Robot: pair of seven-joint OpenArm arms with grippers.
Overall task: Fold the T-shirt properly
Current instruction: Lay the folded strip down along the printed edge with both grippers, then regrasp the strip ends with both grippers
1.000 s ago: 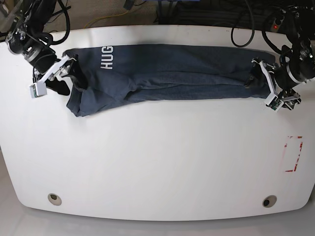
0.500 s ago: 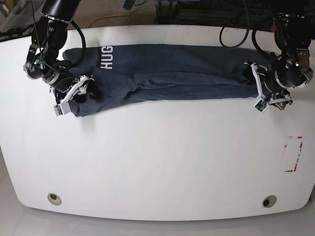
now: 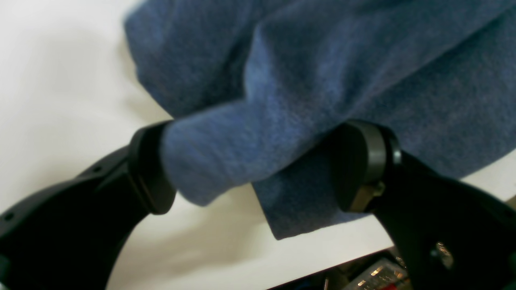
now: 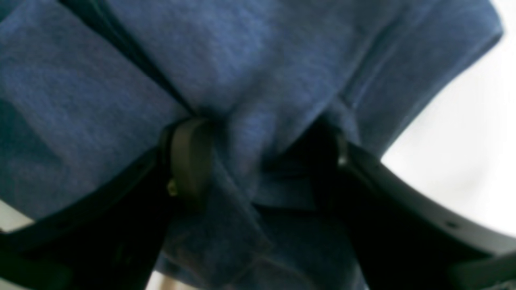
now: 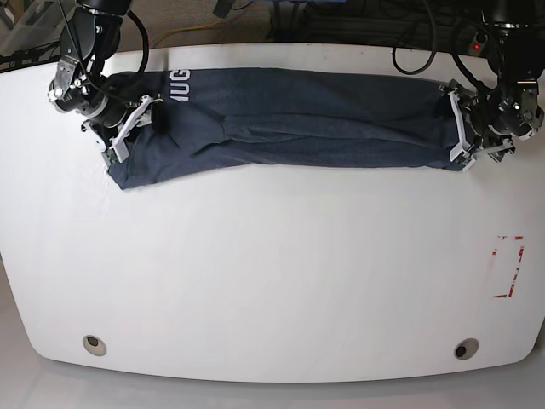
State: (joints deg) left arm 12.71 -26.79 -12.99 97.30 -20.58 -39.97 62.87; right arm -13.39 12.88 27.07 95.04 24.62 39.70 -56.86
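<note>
the t-shirt [image 5: 298, 119] lies stretched along the table's [image 5: 272, 273] far edge; left gripper [image 3: 258, 169] and right gripper [image 4: 258, 161] each pinch a bunched end

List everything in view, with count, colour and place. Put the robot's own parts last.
T-shirt: one, dark navy with white lettering, folded into a long band across the far half of the table.
Table: one, white, fills the base view.
Round holes: two, near the table's front corners.
Red outline mark: one, red, on the table's near right in the base view.
Cables: several, black and yellow, behind the table's far edge.
Left gripper: one, black and white, jaws around the shirt's end on the base view's right.
Right gripper: one, black and white, jaws around bunched fabric at the lettered end.
</note>
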